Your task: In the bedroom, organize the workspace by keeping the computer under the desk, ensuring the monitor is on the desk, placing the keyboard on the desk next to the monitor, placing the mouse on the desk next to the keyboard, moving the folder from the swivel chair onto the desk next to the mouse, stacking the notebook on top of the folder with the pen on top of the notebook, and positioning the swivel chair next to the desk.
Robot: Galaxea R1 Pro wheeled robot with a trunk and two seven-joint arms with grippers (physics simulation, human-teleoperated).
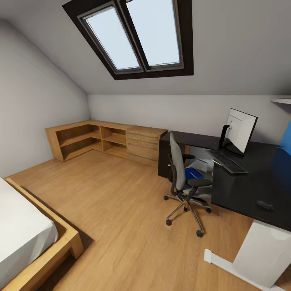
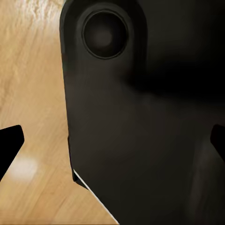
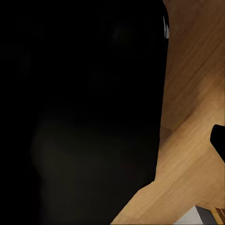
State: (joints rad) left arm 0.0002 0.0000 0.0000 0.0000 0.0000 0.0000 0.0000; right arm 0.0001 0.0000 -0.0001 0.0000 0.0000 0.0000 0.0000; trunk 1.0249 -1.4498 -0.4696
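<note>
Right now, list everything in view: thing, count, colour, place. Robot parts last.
desk: 1, glossy black top, white leg, right side of room
monitor: 1, white back, black stand, on the desk
keyboard: 1, black, on the desk in front of the monitor
mouse: 1, black, on the desk near its front edge
swivel chair: 1, grey with chrome base, at the desk
folder: 1, blue, on the chair seat
wood cabinet: 1, light wood, L-shaped along the far wall
bed: 1, white mattress, wood frame, near left corner
skylight: 1, dark frame, in the sloped ceiling
floor: wood
left gripper: black fingertips at the left wrist picture's edges, spread apart, over floor and a dark robot part
right gripper: one black fingertip
</note>
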